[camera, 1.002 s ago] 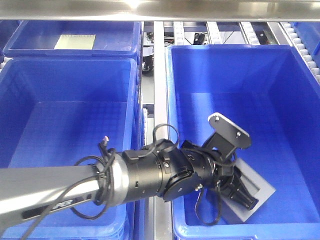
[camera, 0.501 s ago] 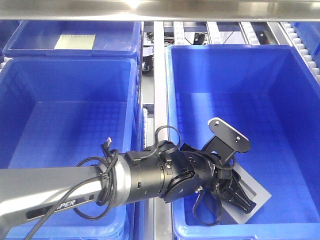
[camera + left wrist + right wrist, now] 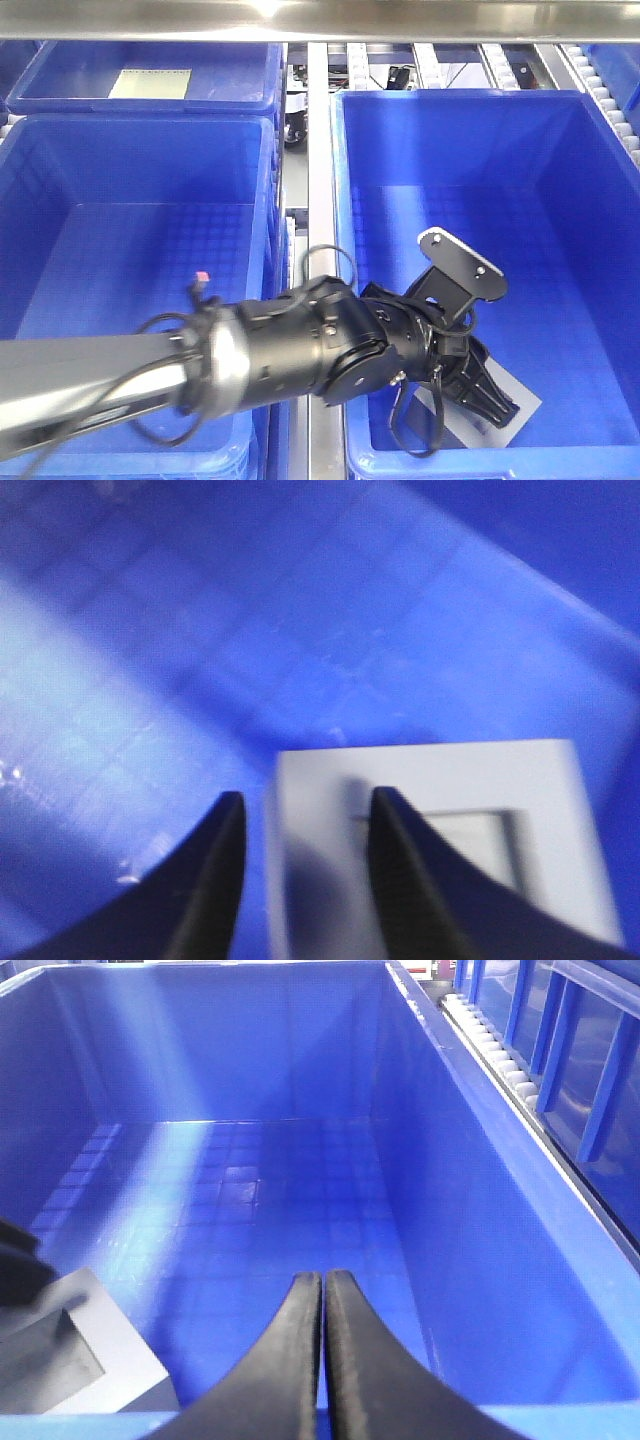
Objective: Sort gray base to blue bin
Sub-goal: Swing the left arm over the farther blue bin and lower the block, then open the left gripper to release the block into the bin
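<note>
The gray base (image 3: 430, 780) lies on the floor of the right-hand blue bin (image 3: 560, 200), its square recess facing up. My left gripper (image 3: 302, 800) hangs just over the base's left edge with its jaws apart. One finger (image 3: 215, 880) stands beside the base over the blue floor, the other finger (image 3: 400, 870) over the recess rim. In the front view the left gripper (image 3: 492, 402) covers most of the base (image 3: 528, 398). My right gripper (image 3: 322, 1278) is shut and empty above the near rim of the same bin, with the base (image 3: 90, 1350) to its left.
A second blue bin (image 3: 140, 250) stands on the left and a third (image 3: 150, 60), behind it, holds a pale flat sheet (image 3: 150, 83). A metal rail (image 3: 318, 150) runs between the bins. Roller conveyors (image 3: 600, 90) line the back right.
The gray base has dropped from a raised, tilted pose to lying lower on the bin floor. My left wrist has rolled slightly; the right gripper view has no earlier frame.
</note>
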